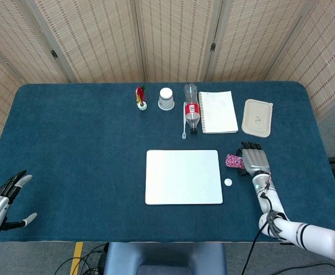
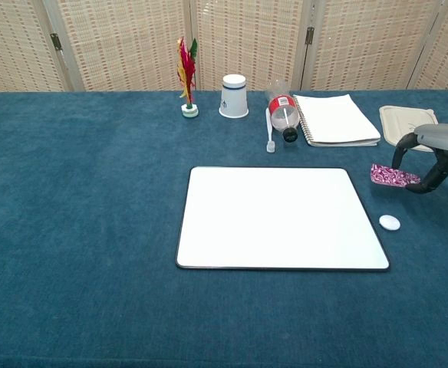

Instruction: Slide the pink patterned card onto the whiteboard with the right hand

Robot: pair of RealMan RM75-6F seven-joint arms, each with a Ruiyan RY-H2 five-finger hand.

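Note:
The pink patterned card [image 1: 232, 160] [image 2: 387, 175] lies just past the right edge of the whiteboard [image 1: 183, 176] [image 2: 281, 218], level with its far corner. My right hand [image 1: 255, 160] [image 2: 437, 148] arches over the card's right end, with fingertips on either side of it. In the chest view the card looks slightly tilted; I cannot tell if it is clear of the cloth. My left hand [image 1: 1, 203] hangs off the table's near left corner, fingers spread and empty; only the head view shows it.
A small white round piece [image 1: 228, 182] [image 2: 390, 222] sits near the board's right edge. Along the back stand a feather toy [image 2: 186, 77], paper cup [image 2: 234, 96], lying bottle [image 2: 282, 107], toothbrush, notebook [image 2: 335, 119] and beige lid [image 2: 406, 123].

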